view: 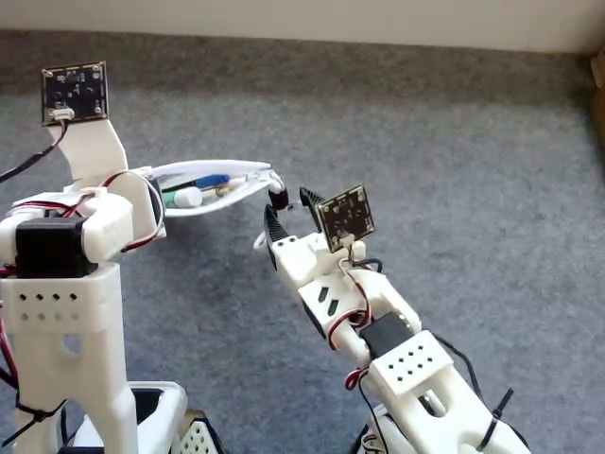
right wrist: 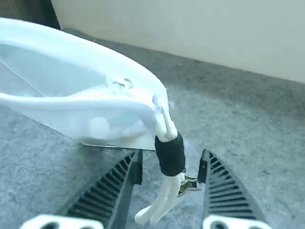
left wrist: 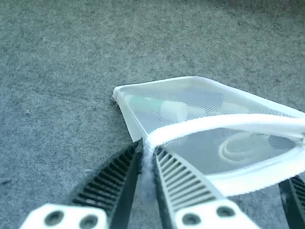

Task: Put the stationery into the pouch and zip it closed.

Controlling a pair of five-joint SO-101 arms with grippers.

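**Pouch held at one end, its mouth still open, the zip pull between open fingers**

The white mesh pouch point(view: 242, 172) hung between the two arms over the grey bench point(view: 454, 161). The left tool point(left wrist: 147, 146) was clamped shut on the pouch's end seam, its ribbed fingers point(left wrist: 177, 177) pressed together over the white edging. The mouth gaped upward along the long top edge. Inside lay the stationery: a blue-ended pen point(view: 210, 180) and a green-and-white piece point(view: 181, 198), and a ring shape point(left wrist: 238, 145) showed through the mesh.

At the pouch's far end the zip pull point(right wrist: 170, 153), a white cord in a black sleeve, dangled off the corner. The right tool point(right wrist: 170, 160) stood open, one finger on each side of the pull and neither touching it. From above, that tool point(view: 286, 203) sat just beside the pouch's tip.

Past the pouch, the bench ran bare to the pale wall point(view: 312, 17) along its far edge, and wide grey ground lay open on the right arm's outer side. The two arm bases crowded the near edge.
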